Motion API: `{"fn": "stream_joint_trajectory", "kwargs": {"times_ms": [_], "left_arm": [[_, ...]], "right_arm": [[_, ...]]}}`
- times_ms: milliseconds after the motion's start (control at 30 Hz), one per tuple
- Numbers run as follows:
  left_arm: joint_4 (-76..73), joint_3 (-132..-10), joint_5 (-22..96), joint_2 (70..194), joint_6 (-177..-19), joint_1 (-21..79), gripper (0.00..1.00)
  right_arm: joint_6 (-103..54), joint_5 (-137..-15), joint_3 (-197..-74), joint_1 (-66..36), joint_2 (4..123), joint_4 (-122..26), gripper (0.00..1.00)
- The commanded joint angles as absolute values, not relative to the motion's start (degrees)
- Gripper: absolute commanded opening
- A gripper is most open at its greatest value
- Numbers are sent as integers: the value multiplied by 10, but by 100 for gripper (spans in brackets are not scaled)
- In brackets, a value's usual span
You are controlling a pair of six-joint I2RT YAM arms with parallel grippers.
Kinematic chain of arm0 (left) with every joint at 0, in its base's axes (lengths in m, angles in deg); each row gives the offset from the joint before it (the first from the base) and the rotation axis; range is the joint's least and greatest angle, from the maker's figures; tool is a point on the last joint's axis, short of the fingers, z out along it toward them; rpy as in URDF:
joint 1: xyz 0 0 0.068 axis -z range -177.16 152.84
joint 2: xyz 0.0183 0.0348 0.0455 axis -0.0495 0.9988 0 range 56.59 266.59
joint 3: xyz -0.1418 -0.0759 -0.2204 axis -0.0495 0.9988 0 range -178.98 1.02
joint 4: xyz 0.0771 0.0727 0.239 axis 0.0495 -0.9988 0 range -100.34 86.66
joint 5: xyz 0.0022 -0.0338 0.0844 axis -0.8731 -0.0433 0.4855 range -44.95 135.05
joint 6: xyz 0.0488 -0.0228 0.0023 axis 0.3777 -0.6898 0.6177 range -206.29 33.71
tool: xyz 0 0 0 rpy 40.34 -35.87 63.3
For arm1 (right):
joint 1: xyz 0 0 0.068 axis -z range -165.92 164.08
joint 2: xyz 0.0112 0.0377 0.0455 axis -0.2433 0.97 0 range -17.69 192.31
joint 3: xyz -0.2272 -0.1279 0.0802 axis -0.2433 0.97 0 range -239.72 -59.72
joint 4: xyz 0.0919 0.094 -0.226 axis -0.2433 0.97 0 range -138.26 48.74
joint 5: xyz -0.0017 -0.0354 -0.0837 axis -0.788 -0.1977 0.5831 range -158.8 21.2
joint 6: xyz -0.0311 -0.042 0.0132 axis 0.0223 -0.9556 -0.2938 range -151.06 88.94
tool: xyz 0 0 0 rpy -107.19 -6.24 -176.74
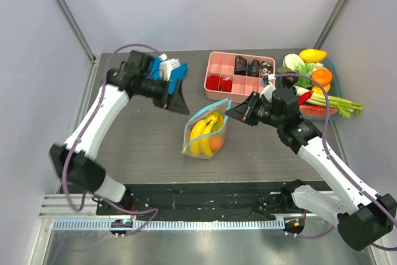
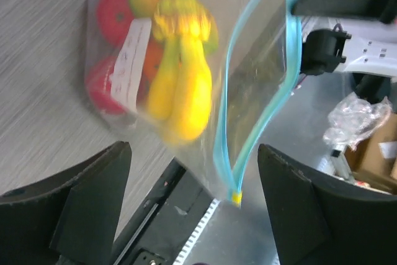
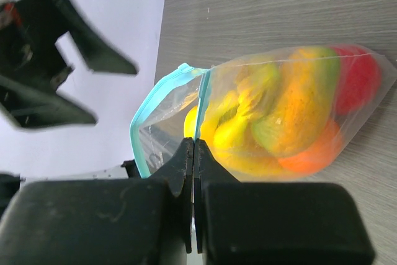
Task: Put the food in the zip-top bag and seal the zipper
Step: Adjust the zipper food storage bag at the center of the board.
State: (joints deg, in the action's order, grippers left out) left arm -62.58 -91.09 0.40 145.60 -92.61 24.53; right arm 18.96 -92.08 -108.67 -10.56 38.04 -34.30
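Clear crinkly plastic marks the zip-top bag (image 1: pixel 206 130), which stands on the grey tabletop (image 1: pixel 142 141) between the two arms, its bottom down and its mouth tilted up toward the far right. Inside it lie a yellow banana bunch (image 2: pixel 180 85), an orange (image 1: pixel 216 144), red pieces (image 2: pixel 115 20) and something yellow-green. A white label (image 2: pixel 129 60) shows on the side of the bag.

The right pincer (image 3: pixel 194 147) is pressed together on the bag's upper corner, clamped on the plastic just beside the teal-blue zipper (image 2: pixel 293 17). From above, that pincer reaches in from the right and touches the bag's high corner.

The left pincer (image 1: pixel 177 105) has its fingers (image 2: pixel 93 197) spread wide and holds nothing. It hangs above the tabletop to the upper left of the bag, apart from it.

In the left wrist view the zipper's two teal lines stand apart for most of their length and meet near a small yellow end. The mouth seems unsealed there, though blur makes this hard to judge.

Beyond the bag sits a pink tray (image 1: pixel 223 56) with compartments, and to its right are toy vegetables (image 1: pixel 310 82) and fruit in a blue-teal bowl.
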Motion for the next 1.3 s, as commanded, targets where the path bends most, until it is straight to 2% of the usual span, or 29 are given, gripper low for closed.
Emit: {"fn": "stream_joint_trajectory", "kwargs": {"times_ms": [0,133,233,433,567,667,800,933,1133,1167,1200,1267], "left_arm": [[-568,-814,-19,1304,-840,228,87],[-555,-663,-19,1188,-771,230,91],[-486,-612,21,1139,-817,239,91],[-445,-656,110,1213,-887,315,88],[-402,-660,145,1239,-927,339,93],[-381,-670,152,1259,-948,340,92],[-361,-689,143,1275,-977,343,85],[-359,-704,162,1300,-992,344,71],[-386,-737,160,1345,-981,353,64],[-395,-744,157,1352,-980,354,61],[-398,-746,155,1354,-978,354,49],[-403,-754,155,1355,-978,354,34]], "right_arm": [[212,-884,-1082,-107,364,-389,1],[226,-871,-1075,-104,363,-396,1],[232,-866,-1074,-103,367,-411,1],[223,-860,-1084,-101,369,-404,1],[216,-858,-1083,-97,366,-402,1],[206,-856,-1083,-97,365,-397,1],[198,-860,-1084,-97,366,-394,1],[191,-863,-1083,-96,367,-395,1],[187,-862,-1081,-97,365,-396,1],[186,-862,-1081,-97,366,-396,1],[182,-863,-1081,-96,365,-396,1],[177,-864,-1081,-97,365,-396,1]]}}
